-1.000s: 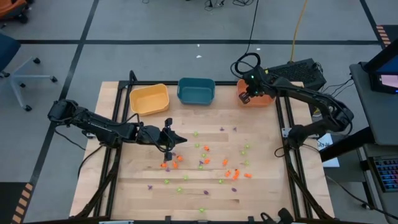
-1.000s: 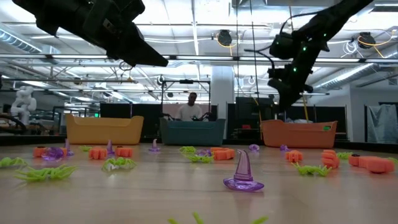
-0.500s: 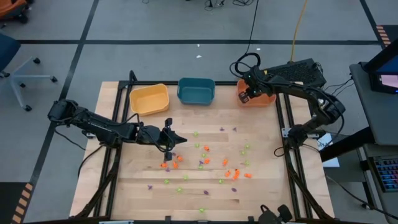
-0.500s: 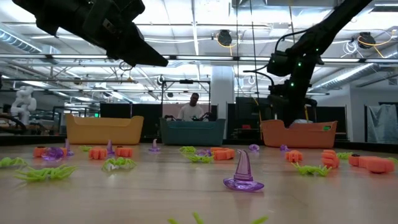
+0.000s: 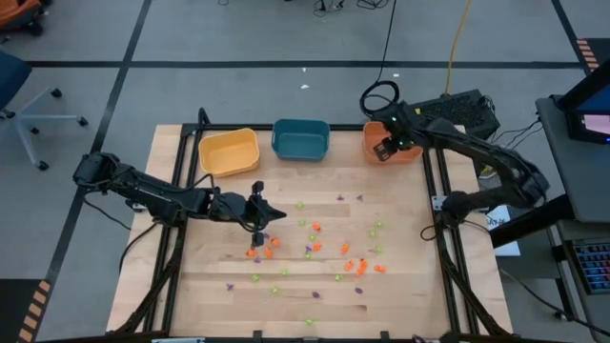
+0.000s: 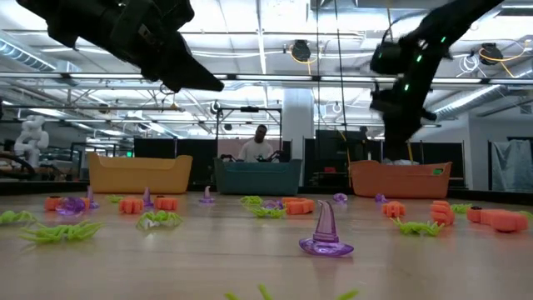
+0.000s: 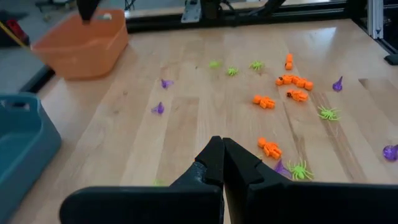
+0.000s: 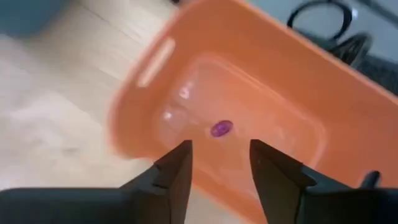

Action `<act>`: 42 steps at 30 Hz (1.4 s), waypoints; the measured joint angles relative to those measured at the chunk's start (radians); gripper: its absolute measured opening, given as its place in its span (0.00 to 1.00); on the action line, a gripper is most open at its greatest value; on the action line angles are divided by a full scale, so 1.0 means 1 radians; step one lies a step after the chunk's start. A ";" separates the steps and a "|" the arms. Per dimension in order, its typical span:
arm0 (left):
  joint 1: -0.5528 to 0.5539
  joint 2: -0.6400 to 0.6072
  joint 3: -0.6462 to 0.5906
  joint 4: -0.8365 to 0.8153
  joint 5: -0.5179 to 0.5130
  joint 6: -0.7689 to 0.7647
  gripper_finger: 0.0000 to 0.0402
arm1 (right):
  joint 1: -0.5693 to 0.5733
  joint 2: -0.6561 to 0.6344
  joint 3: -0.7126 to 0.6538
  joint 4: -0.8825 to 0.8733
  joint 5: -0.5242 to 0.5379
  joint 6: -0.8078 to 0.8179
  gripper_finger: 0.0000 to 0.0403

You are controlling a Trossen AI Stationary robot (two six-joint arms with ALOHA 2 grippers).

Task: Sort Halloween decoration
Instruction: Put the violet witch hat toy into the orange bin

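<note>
i count three bins along the far edge of the table [image 5: 400, 286]: a yellow bin [image 5: 229, 151], a teal bin [image 5: 300, 139] and an orange bin [image 5: 412, 152] toward the far right corner. my right gripper [image 5: 386, 150] hangs over the orange bin with its fingers parted and nothing between them; in its wrist view one small purple trinket [image 8: 221, 128] lies on the bin's floor. my left gripper [image 5: 272, 214] hovers above the left-middle of the table, fingers pressed together and empty.

the halloween decorations [image 5: 315, 250] are scattered across the middle and near part of the table, too many and too small for an exact count: orange pieces, light-green spiders and purple ones. close to the low camera stands one purple witch hat [image 6: 324, 231], upright.

i can read no labels or writing anywhere.

the surface is pale wood planking on a black frame. the room behind is a workshop with ceiling lights, and one person [image 6: 260, 146] shows beyond the teal bin.
</note>
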 joint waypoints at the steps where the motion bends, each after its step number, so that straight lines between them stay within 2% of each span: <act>1: -0.001 -0.001 0.000 -0.016 -0.002 -0.013 0.00 | 0.020 -0.043 0.000 -0.015 0.000 0.013 0.38; 4: -0.005 -0.014 0.000 -0.074 -0.004 -0.049 0.00 | 0.111 -0.177 0.000 -0.057 0.000 0.067 0.39; 10: -0.022 -0.033 0.000 -0.187 -0.051 -0.046 0.00 | 0.394 -0.394 -0.056 -0.013 0.006 0.168 0.40; 13: -0.017 -0.034 0.000 -0.221 -0.060 -0.044 0.00 | 0.537 -0.454 -0.123 0.049 0.039 0.209 0.40; 17: -0.008 -0.034 0.000 -0.219 -0.031 -0.067 0.00 | 0.706 -0.470 -0.220 0.151 0.095 0.222 0.40; 22: -0.008 -0.033 0.000 -0.220 -0.025 -0.079 0.00 | 0.872 -0.430 -0.329 0.384 0.135 0.174 0.40; 26: -0.009 -0.033 0.000 -0.221 -0.026 -0.104 0.08 | 0.965 -0.372 -0.386 0.560 0.135 0.137 0.40; 34: -0.009 -0.031 0.000 -0.217 -0.078 -0.167 0.29 | 1.087 -0.195 -0.406 0.712 0.138 0.141 0.40; 42: -0.009 0.077 0.000 -0.136 -0.138 -0.207 0.32 | 1.183 -0.002 -0.406 0.930 0.141 0.135 0.40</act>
